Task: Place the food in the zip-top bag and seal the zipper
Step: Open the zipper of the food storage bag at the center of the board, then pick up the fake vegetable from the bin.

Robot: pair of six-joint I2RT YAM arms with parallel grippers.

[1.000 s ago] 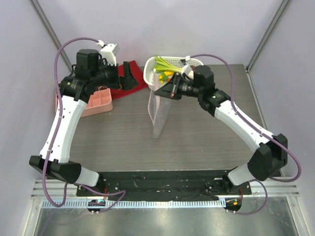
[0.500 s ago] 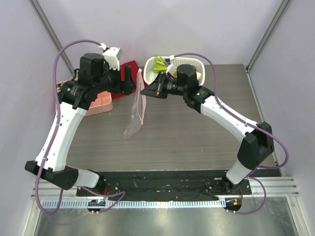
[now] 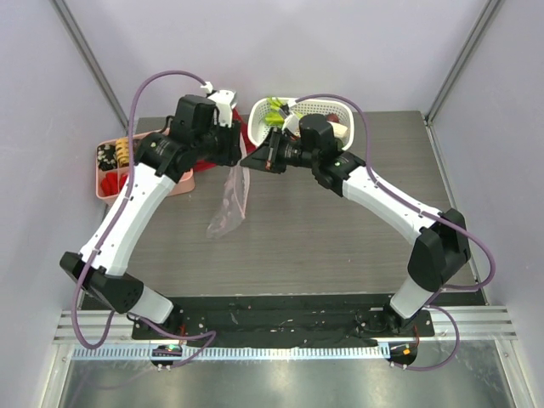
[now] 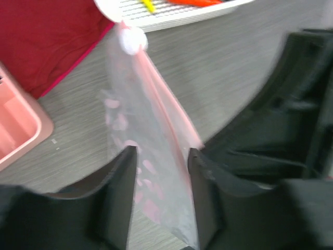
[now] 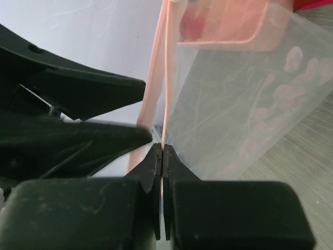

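Table [image 3: 340, 223]: grey wood grain, carrying everything listed. Bag [image 3: 231, 197]: clear film with pale pink dots, hanging at mid-frame of the top view between the two arms, top edge held up, lower end crumpled on the table. Zipper [image 4: 165, 107]: pink strip along the bag's raised edge, running from the upper left toward the centre of the left wrist view; white slider [image 4: 130, 38] at its far end, just in front of the basket rim. Right end effector [image 5: 162, 151]: fingers together, clamped on the zipper at lower centre of the right wrist view, the film fanning out to the right. Left end effector [image 4: 160, 156]: fingers apart, one on each side of the bag just under the zipper; whether either pad touches the film cannot be told. The two end effectors sit tip to tip at upper centre of the top view. Basket [image 3: 336, 109]: white, perforated, at top centre of the table, partly behind the right arm. Food [image 3: 277, 108]: green, yellow, orange, dark red and pale pieces lying in the basket. Cloth [image 4: 47, 41]: red, flat, beside the basket. Tray [image 4: 21, 122]: pink, at the left edge, with small bits [image 3: 112, 155] in it
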